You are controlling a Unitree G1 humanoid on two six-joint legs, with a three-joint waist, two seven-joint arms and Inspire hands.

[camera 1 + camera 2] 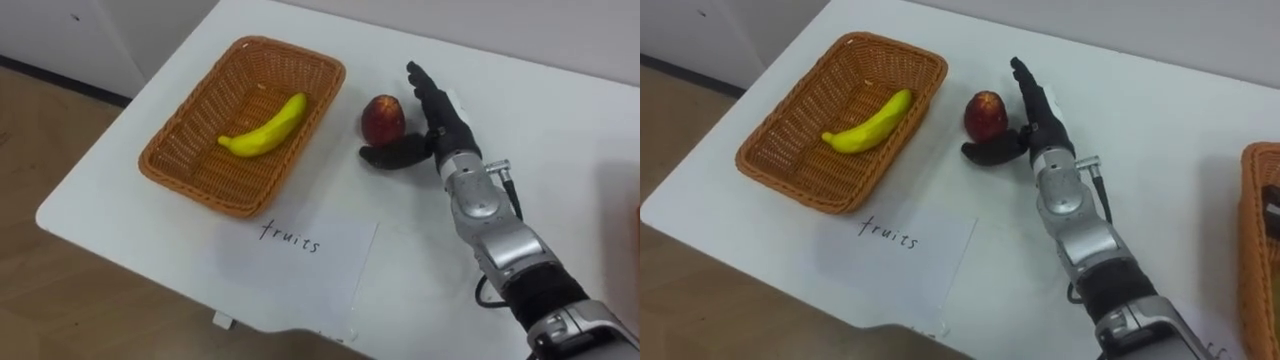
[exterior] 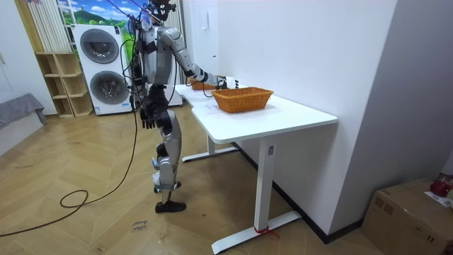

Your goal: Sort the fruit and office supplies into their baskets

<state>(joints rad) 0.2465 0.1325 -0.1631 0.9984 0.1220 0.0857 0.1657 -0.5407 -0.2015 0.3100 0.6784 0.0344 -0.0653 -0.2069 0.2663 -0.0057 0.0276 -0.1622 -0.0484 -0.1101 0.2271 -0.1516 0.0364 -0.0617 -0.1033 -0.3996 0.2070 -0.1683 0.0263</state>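
**A:** What lies on the left part of the table (image 1: 560,110)?

**B:** A wicker basket (image 1: 185,125) stands there, near the left edge. Inside it lies one yellow banana (image 1: 265,128), placed diagonally on the bottom. Just in front of the basket, toward the robot, a white sheet of paper (image 1: 300,255) lies flat with a handwritten word on it.

**A:** And the apple?

**B:** The red apple (image 1: 383,118) is on the table, just beside the right side of the basket, outside of it. It is not in any basket.

**A:** What does the hand do?

**B:** The right hand (image 1: 440,115) lies directly to the right of the apple. Its fingers are stretched out straight along the apple's right side, and the dark thumb is spread out wide to the near side of the apple, where it seems to touch it. The hand is not closed around the fruit.

**A:** Anything further right?

**B:** Yes, the edge of a second basket (image 1: 1257,210) shows at the right border of the right eye view. Something dark is in it, but I cannot tell what.

**A:** How does the robot stand?

**B:** In the room view it stands upright at the table's long left side, with two washing machines (image 2: 99,46) behind it. The left hand (image 2: 146,113) hangs beside its hip; how it is held I cannot tell.
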